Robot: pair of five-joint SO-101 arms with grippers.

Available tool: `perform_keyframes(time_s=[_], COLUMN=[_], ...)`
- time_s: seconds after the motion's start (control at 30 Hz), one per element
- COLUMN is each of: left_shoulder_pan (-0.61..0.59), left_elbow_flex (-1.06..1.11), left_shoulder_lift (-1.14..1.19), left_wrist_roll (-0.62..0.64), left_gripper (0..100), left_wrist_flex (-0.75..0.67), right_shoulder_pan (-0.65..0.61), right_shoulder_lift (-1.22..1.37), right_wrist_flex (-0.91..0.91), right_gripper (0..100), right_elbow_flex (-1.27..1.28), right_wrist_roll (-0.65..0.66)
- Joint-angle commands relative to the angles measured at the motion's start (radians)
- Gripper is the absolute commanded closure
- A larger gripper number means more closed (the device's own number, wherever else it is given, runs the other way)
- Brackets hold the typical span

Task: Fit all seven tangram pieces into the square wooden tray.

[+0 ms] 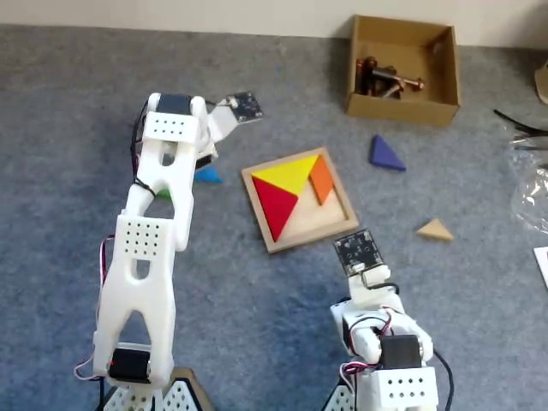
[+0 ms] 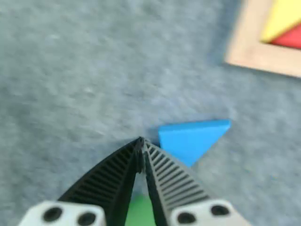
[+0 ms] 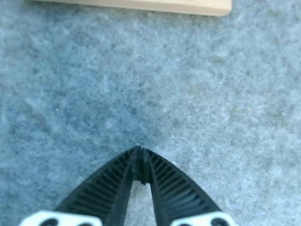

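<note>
The square wooden tray (image 1: 315,235) lies mid-table and holds a yellow triangle (image 1: 285,175), a red triangle (image 1: 276,208) and an orange piece (image 1: 322,181). To its left a blue triangle (image 1: 208,175) rests on the carpet, half under the left arm. My left gripper (image 2: 141,141) is shut and empty, its tips just beside the blue triangle (image 2: 190,139). A green piece (image 2: 139,212) shows below the fingers. A purple triangle (image 1: 386,154) and a tan triangle (image 1: 435,229) lie right of the tray. My right gripper (image 3: 139,150) is shut and empty over bare carpet, short of the tray's edge (image 3: 141,4).
A cardboard box (image 1: 402,103) with metal parts stands at the back right. Clear plastic and cables lie along the right edge (image 1: 531,171). The tray's corner (image 2: 254,52) is in the left wrist view, beyond the blue triangle. Grey carpet covers the table.
</note>
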Motion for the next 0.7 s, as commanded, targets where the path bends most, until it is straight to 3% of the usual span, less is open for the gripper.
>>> perform_keyframes(time_s=[0.0, 0.67], left_shoulder_pan=[0.059, 0.148], left_elbow_flex=[0.004, 0.113], left_shoulder_lift=[-0.018, -0.019], left_wrist_roll=[0.011, 0.012], left_gripper=[99, 99], left_wrist_flex=[0.092, 0.098], right_shoulder_pan=[-0.007, -0.007], right_shoulder_lift=[-0.013, -0.013], right_wrist_flex=[-0.03, -0.03], right_gripper=[99.3, 99.3], right_elbow_flex=[0.119, 0.119], right_wrist_roll=[-0.002, -0.002])
